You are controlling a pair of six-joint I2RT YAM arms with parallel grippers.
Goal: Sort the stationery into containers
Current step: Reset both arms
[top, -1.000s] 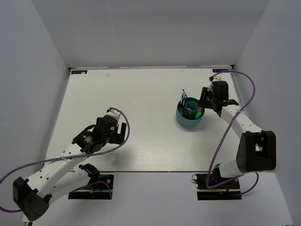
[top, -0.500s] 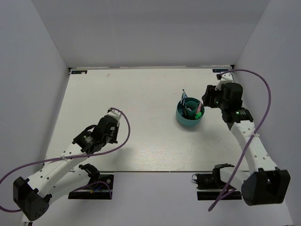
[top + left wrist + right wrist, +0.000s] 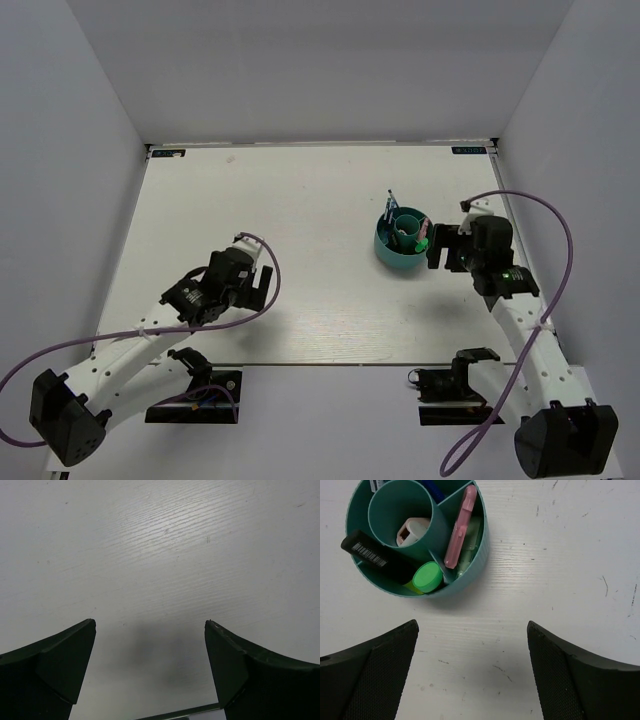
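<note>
No word, brand or number can be read anywhere. The only printed mark that shows clearly is a white barcode label (image 3: pixel 367 554) on the black highlighter (image 3: pixel 387 564), which lies in the teal organiser (image 3: pixel 460 586). The bars show, but any digits beside them are too small to tell. From above, a small dark tag (image 3: pixel 167 153) sits at the far left corner of the desk (image 3: pixel 300 200) and a second tag (image 3: pixel 468 151) at the far right corner. Both carry bluish marks too small to read.
</note>
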